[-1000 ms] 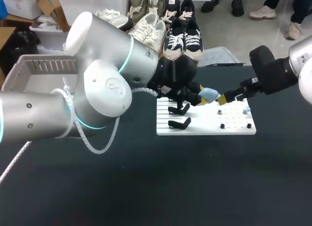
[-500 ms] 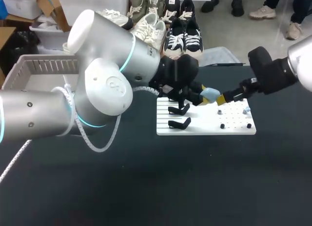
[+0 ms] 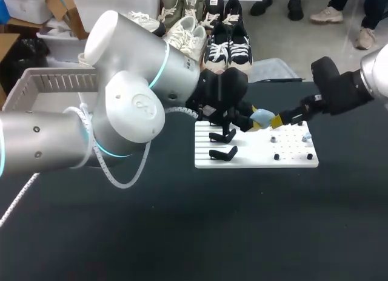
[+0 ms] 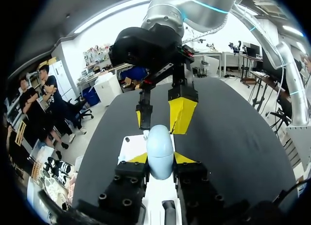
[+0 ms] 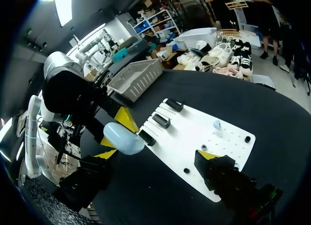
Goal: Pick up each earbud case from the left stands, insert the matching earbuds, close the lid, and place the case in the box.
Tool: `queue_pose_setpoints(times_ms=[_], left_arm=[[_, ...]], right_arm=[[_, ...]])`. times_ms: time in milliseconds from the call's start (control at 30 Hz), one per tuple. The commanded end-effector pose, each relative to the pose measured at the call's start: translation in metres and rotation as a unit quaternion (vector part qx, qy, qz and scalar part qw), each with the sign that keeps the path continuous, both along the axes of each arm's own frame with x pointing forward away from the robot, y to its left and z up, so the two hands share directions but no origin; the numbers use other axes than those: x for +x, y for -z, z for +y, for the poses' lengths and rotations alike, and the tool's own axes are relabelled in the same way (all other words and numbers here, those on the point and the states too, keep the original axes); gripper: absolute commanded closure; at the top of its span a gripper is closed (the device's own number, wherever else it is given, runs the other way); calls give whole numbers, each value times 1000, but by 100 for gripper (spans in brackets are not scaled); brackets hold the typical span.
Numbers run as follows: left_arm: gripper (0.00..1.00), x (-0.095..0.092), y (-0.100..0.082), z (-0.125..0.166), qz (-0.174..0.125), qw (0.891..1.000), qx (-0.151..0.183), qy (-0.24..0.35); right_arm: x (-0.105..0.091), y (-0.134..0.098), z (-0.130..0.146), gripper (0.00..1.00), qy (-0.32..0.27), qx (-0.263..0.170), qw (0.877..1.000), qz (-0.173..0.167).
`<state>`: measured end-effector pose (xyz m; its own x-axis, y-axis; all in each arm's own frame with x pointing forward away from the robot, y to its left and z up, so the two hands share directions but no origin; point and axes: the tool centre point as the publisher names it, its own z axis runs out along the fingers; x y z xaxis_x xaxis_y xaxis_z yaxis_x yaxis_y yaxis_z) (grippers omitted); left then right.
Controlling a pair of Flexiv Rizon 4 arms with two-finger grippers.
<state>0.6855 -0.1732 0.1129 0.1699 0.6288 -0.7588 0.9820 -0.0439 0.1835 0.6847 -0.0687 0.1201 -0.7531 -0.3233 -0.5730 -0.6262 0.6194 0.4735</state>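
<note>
A grey basket [image 3: 54, 87] stands at the far left of the dark worktop [image 3: 182, 232]. My left arm [image 3: 130, 105] comes in past it and reaches towards the middle. My left end effector [image 3: 253, 121] is clamped on the case [image 3: 262, 116]. In the left wrist view both yellow fingertips [image 4: 183, 158] press the case [image 4: 160, 147] from two sides, a narrow gap filled by its pale blue body. The case is rounded, its lid down, and it hangs in the air near the rear edge of the white board [image 3: 254, 161].

Three black stands [image 3: 223, 136] sit on the left part of the board, one behind the other, all bare. To their right lie two small pale pieces, the earbuds [image 3: 306, 136] as far as I can tell, well apart from each other among a few black pegs.

My right end effector [image 3: 280, 119] comes in from the right and points at the case, just beside it. Its fingers are spread wide and grip nothing. In the right wrist view the case [image 5: 124, 138] sits ahead of my right end effector [image 5: 156, 155], nearer one finger than the other, with the board [image 5: 228, 137] beneath.
</note>
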Motion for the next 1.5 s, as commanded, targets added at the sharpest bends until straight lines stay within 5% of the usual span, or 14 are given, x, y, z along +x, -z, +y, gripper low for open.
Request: queue_pose_setpoints(times_ms=[33,400,767,1000,1500], left_arm=[[100,-4,0,0,0,1000,2,3],[100,-15,11,5,19,1000,5,9],[100,5,-22,7,71,991,-102,-42],[100,13,-38,6,77,982,-159,-63],[100,2,-34,5,72,970,-225,-51]], right_arm=[[4,-2,-4,0,-3,6,1000,-2],[5,-14,-15,0,13,2,1000,-22],[-7,-23,-63,0,80,-31,996,-40],[-14,-14,-81,0,100,-49,993,-37],[-24,-7,-99,0,122,-82,989,-32]])
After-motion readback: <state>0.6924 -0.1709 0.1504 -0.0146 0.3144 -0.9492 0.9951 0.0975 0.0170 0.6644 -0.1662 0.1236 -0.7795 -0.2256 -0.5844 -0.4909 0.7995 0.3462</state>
